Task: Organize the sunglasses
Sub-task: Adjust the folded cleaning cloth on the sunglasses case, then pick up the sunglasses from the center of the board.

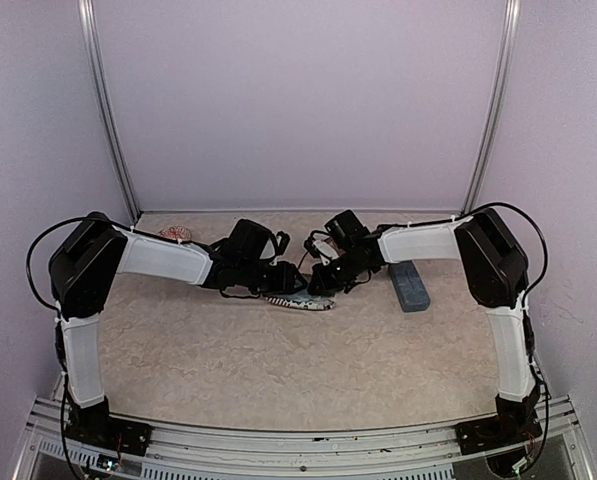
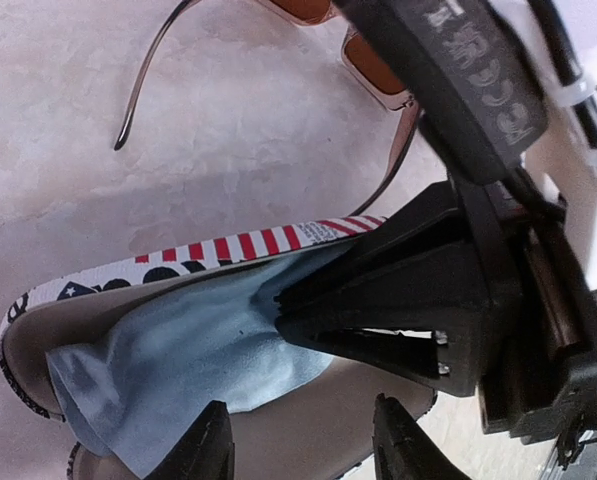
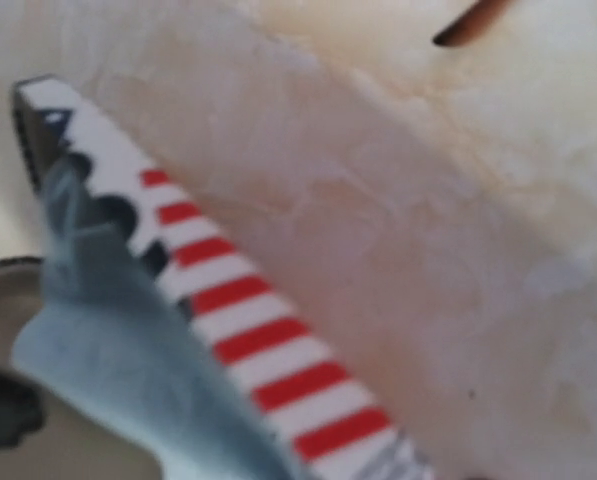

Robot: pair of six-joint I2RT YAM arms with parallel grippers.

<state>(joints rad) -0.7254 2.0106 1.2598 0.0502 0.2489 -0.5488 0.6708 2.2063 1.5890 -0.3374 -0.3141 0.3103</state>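
Two: brown sunglasses [image 2: 373, 68], pink sunglasses [image 1: 175, 233] | one pouch [image 2: 228, 245] | right claw [image 2: 278, 307] pinching cloth [image 2: 178, 350] | left claw [image 2: 303, 440] parted, grip unclear

1. Amber-lens sunglasses [image 2: 378, 75]: translucent brownish-pink frame, orange-amber tinted lenses. The left wrist view shows only parts of both lenses and both temples. The rest is cut off or covered.
2. Same pair: temples unfolded, lying on the desk [image 2: 228, 150]. One thin dark temple [image 2: 133, 95] curves outward and its tip is down on the desk surface. The right wrist view catches a dark brown temple tip [image 3: 468, 22], blurred.
3. Second sunglasses [image 1: 175, 233]: small reddish shape by the desk's back edge, near the back-left corner. Too small to tell frame detail or pose.
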